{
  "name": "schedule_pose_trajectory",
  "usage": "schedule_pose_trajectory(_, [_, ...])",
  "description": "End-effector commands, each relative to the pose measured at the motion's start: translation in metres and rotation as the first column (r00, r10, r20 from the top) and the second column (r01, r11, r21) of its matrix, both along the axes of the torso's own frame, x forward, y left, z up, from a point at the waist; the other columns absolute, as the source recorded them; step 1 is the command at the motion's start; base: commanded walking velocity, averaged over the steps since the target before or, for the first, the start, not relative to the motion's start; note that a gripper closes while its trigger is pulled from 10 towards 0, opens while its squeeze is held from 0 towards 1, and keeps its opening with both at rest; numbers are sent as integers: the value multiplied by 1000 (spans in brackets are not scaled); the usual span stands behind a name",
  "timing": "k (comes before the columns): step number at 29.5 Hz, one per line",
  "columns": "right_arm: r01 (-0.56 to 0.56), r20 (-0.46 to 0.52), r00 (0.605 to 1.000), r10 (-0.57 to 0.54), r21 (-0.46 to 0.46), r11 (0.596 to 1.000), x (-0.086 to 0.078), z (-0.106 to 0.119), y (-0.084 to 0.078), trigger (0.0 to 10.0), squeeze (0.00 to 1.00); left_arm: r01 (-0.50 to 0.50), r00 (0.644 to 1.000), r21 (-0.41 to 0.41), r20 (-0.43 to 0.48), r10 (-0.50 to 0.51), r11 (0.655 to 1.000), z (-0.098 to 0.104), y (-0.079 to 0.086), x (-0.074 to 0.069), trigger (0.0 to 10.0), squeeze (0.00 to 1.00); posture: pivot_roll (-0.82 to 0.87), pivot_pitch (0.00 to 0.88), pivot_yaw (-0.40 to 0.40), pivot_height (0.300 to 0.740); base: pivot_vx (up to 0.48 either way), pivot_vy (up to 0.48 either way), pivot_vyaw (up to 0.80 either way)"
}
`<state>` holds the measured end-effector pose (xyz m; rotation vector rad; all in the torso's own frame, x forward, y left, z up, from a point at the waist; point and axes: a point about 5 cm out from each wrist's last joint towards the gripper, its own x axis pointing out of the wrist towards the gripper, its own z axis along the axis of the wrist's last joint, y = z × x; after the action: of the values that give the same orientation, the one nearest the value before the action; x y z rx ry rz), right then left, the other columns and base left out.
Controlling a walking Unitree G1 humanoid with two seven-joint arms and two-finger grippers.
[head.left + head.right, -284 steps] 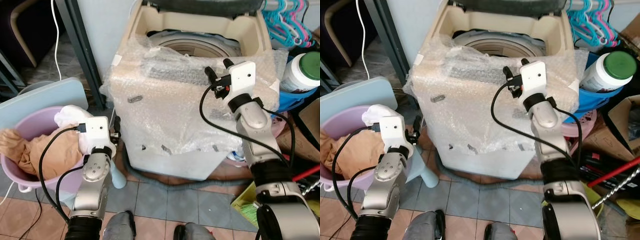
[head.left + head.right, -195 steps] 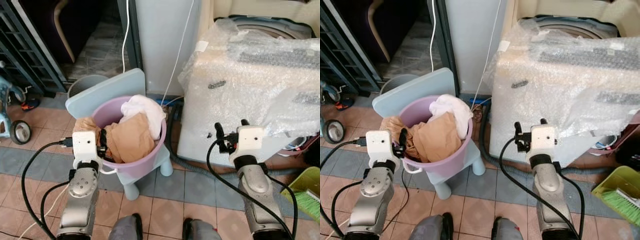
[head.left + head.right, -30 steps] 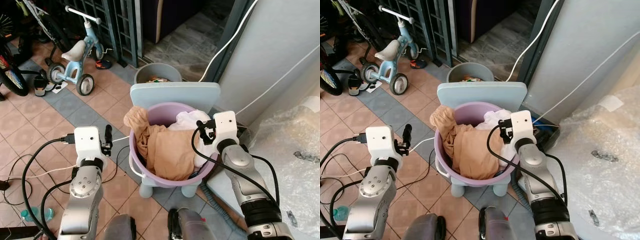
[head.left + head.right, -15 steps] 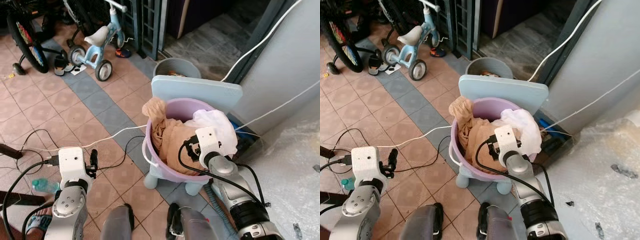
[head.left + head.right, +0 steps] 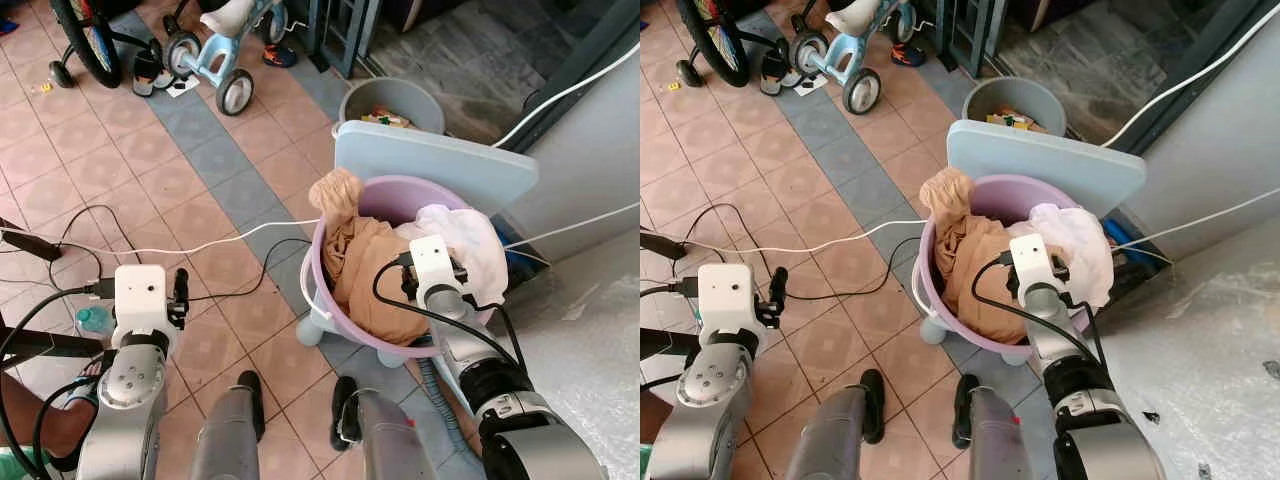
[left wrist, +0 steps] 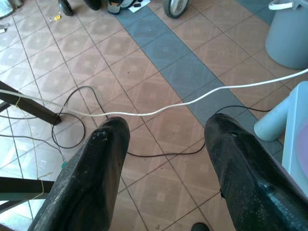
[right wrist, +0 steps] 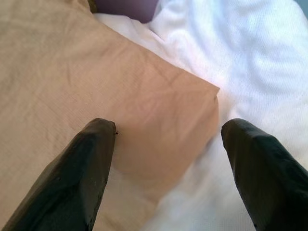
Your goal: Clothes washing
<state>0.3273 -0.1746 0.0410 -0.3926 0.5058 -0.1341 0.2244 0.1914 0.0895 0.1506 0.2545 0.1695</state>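
No readable writing or brand marks; round lilac plastic tub (image 5: 330,300) sits on pale blue plastic stool (image 5: 440,165), heaped with crumpled tan cloth (image 7: 72,77) and bunched white cloth (image 7: 250,62) beside it. Right gripper (image 7: 166,144) is over the tub with fingers spread wide, poised at the tan cloth's corner where it laps onto the white, grasping nothing. Left gripper (image 6: 161,144) hangs off to the side over the tiled floor (image 6: 159,62) and thin white cable (image 6: 192,98), fingers apart and empty.

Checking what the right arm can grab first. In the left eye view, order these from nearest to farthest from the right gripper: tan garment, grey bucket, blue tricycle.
1. Tan garment, under the right gripper, in the purple basin.
2. Grey bucket, behind the basin.
3. Blue tricycle, far left.
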Motion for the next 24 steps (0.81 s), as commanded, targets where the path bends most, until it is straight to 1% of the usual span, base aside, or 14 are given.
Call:
schedule_pose_trajectory(1, [41, -102, 994, -35, 51, 998, -12, -19, 0, 10000, 0, 15, 1000, -2, -18, -15, 1000, -1, -4, -6, 10000, 0, 192, 411, -72, 740, 0, 0, 0])
schedule_pose_trajectory(2, [40, -147, 989, -22, 127, 991, -14, -25, 7, 8392, 0, 23, 999, -8, -23, -23, 1000, -2, -8, -8, 10000, 0, 191, 411, -74, 740, 0, 0, 0])
schedule_pose_trajectory(4, [36, -172, 985, -4, 183, 982, -16, -28, 13, 8392, 0, 28, 999, -13, -25, -28, 1000, -3, -11, -9, 10000, 0, 194, 412, -78, 740, 0, 0, 0])
schedule_pose_trajectory(5, [31, -184, 983, 13, 236, 971, -16, -30, 19, 1255, 0, 31, 999, -15, -26, -31, 999, -3, -12, -9, 10000, 0, 195, 412, -79, 740, 0, 0, 0])
schedule_pose_trajectory(6, [21, -194, 980, 37, 291, 957, -16, -31, 28, 0, 0, 36, 999, -18, -26, -37, 999, -2, -15, -10, 10000, 0, 194, 411, -82, 740, 0, 0, 0])
schedule_pose_trajectory(9, [-16, -185, 979, 82, 330, 944, -15, -30, 40, 0, 0, 40, 999, -21, -25, -40, 999, -2, -16, -10, 10000, 0, 195, 408, -82, 740, 0, 0, 0])
schedule_pose_trajectory(13, [-25, -172, 980, 99, 384, 923, -12, -28, 48, 0, 0, 55, 998, -33, -33, -56, 998, -2, -17, -9, 10000, 0, 194, 401, -84, 740, 0, 0, 0])
schedule_pose_trajectory(14, [-29, -160, 982, 100, 395, 918, -11, -26, 49, 0, 0, 108, 994, -58, -28, -109, 993, -1, -22, -8, 10000, 0, 192, 397, -82, 740, 0, 0, 0])
schedule_pose_trajectory(18, [-32, -146, 984, 101, 412, 911, -9, -24, 49, 0, 0, 200, 980, -47, -10, -201, 979, 2, -32, -5, 10000, 0, 186, 387, -77, 740, 0, 0, 0])
schedule_pose_trajectory(19, [-34, -121, 988, 92, 411, 911, -7, -22, 48, 0, 0, 223, 975, -39, -4, -223, 974, 3, -35, -3, 10000, 0, 185, 385, -77, 740, 0, 0, 0])
schedule_pose_trajectory(22, [-27, -97, 993, 73, 409, 912, -5, -19, 44, 0, 0, 226, 974, -20, -12, -226, 974, 2, -38, -1, 10000, 0, 180, 375, -74, 740, 0, 0, 0])
schedule_pose_trajectory(24, [-37, -93, 992, 83, 411, 911, -3, -17, 45, 0, 0, 225, 974, -13, -9, -225, 974, 2, -37, 2, 10000, 0, 178, 367, -73, 740, 0, 0, 0])
